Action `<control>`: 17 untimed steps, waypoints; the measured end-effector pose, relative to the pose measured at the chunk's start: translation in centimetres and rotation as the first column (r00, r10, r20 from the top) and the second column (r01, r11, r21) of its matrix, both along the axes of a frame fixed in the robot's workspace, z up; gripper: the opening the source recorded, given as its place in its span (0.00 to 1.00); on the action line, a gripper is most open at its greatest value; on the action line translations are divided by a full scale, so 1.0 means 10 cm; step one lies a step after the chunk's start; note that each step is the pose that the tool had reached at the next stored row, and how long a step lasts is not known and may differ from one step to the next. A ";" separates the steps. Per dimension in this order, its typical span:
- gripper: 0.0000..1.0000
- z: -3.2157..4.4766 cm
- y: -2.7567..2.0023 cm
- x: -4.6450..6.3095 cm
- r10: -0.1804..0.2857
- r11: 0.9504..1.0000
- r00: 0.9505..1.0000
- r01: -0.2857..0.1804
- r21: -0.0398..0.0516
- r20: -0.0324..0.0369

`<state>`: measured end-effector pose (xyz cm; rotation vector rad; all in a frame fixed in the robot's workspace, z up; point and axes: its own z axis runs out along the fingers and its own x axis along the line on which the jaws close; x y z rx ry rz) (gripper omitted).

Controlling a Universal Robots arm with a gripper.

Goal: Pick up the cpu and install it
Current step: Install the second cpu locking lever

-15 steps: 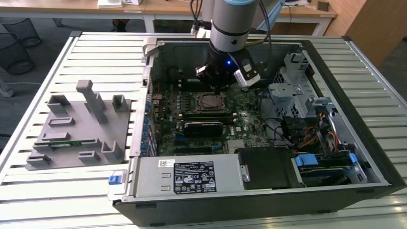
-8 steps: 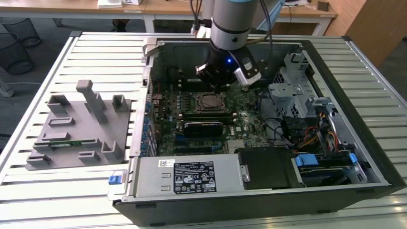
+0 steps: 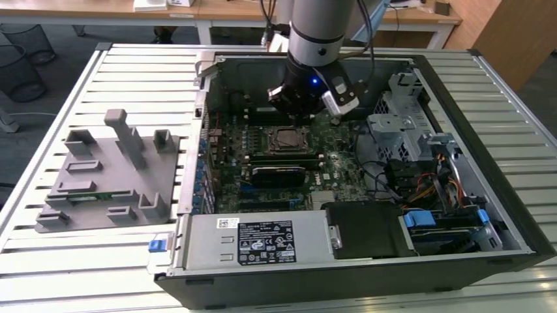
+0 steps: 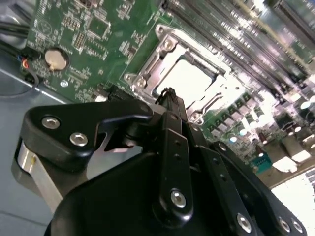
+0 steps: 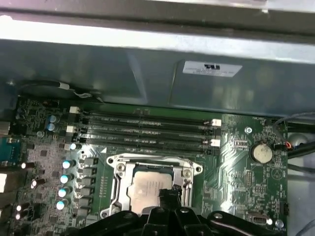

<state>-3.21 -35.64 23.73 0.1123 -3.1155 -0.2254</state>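
Motherboard, green and set inside the open black computer case (image 3: 348,274), is seen with the small flat square cpu with its shiny silver-grey metal top (image 5: 150,189) seated in the dark square socket with the metal frame (image 5: 115,189); the same cpu is caught in the second wrist view (image 4: 189,81) as a bright square within that frame. The black gripper (image 4: 170,96) is held just above the cpu, its fingers drawn together and nothing grasped between them. In the exterior view the gripper (image 3: 301,116) is hung over the socket (image 3: 287,139). A grey moulded fixture tray (image 3: 109,176) is laid on the slatted table, beside the case at the exterior view's left.
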 end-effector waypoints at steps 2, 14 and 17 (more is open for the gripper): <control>0.11 0.000 -0.055 0.00 0.000 1.000 1.000 0.000 0.000 0.000; 0.11 0.000 -0.196 -0.03 0.000 1.000 1.000 0.000 0.001 -0.012; 0.11 0.000 -0.250 -0.06 0.000 1.000 1.000 0.000 0.001 -0.012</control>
